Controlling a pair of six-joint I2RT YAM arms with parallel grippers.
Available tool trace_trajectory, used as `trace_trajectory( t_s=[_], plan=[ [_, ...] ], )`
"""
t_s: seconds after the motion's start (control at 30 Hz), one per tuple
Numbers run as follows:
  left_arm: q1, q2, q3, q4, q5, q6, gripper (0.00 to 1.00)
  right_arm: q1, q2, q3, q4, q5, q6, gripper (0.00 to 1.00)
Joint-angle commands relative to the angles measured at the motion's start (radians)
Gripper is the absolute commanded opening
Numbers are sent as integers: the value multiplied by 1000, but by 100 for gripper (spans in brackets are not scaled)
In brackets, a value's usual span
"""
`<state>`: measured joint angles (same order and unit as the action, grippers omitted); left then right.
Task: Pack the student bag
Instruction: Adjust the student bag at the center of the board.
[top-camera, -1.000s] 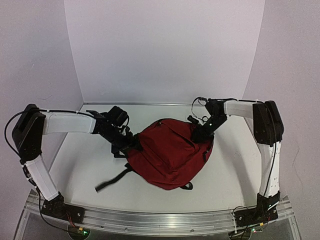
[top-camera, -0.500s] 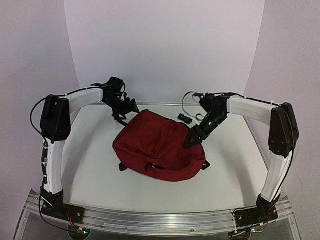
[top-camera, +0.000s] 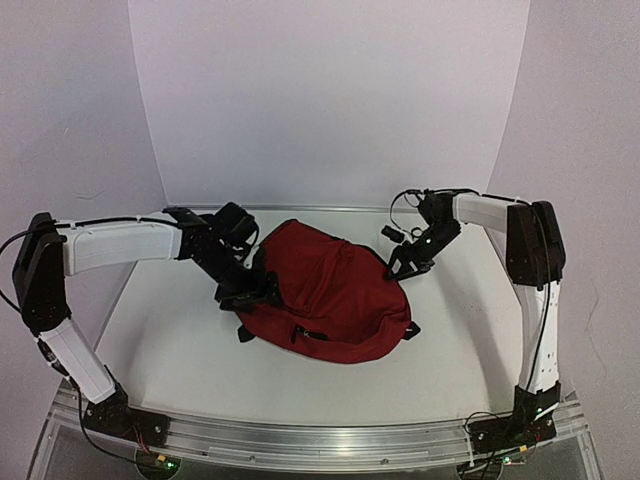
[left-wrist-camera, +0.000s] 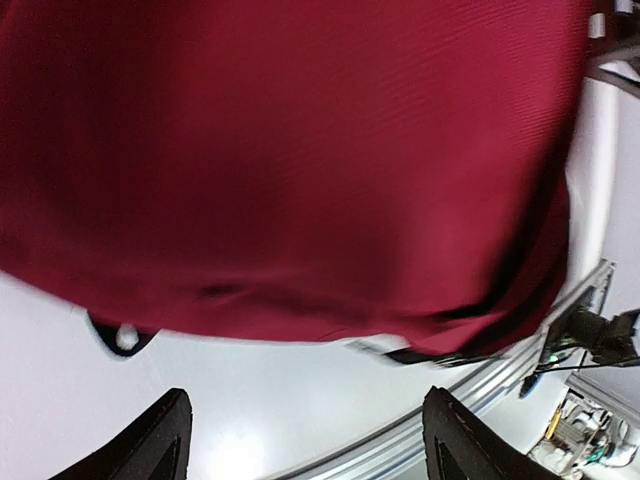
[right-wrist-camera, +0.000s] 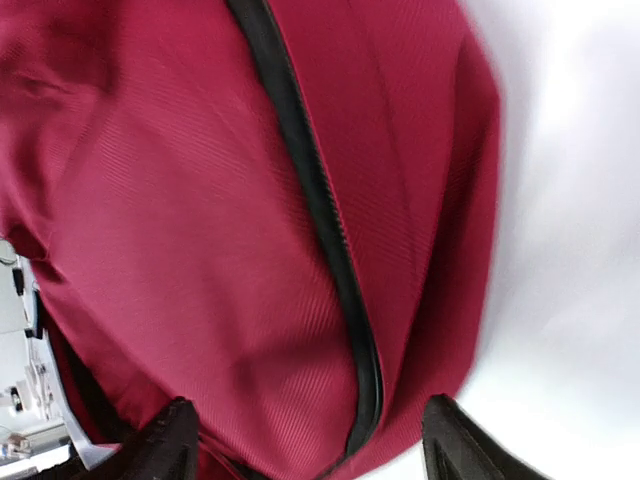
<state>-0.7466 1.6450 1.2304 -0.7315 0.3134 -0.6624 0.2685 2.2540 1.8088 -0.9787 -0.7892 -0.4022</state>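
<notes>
The student bag (top-camera: 325, 295) lies slumped in the middle of the table (top-camera: 170, 345). L gripper (left-wrist-camera: 305, 425) sits at its left edge, R gripper (right-wrist-camera: 308, 425) at its far-right edge; both w/ jaws spread wide, nothing btwn them, red fabric just ahead.

The left arm (top-camera: 120, 245) and right arm (top-camera: 537, 330) are built of white box-shaped links, joined by bulky black housings (top-camera: 530, 245) and bolted down on black bases (top-camera: 125, 418). A thin black cable (top-camera: 402, 203) is looped just behind the right gripper (top-camera: 405, 265). The fingers (left-wrist-camera: 160, 450) are matte black and tapered
</notes>
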Motion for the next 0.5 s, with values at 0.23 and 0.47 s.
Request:
trace_trajectory(
  t_s=[0.23,0.47],
  plan=[
    [115,195,-16,181,-5,-106,77,51,-177,-393,-25,-150,-38,47],
    [299,502,456,90,-17,52,78,247,-317,-495,-2,-206,-52,52]
  ],
)
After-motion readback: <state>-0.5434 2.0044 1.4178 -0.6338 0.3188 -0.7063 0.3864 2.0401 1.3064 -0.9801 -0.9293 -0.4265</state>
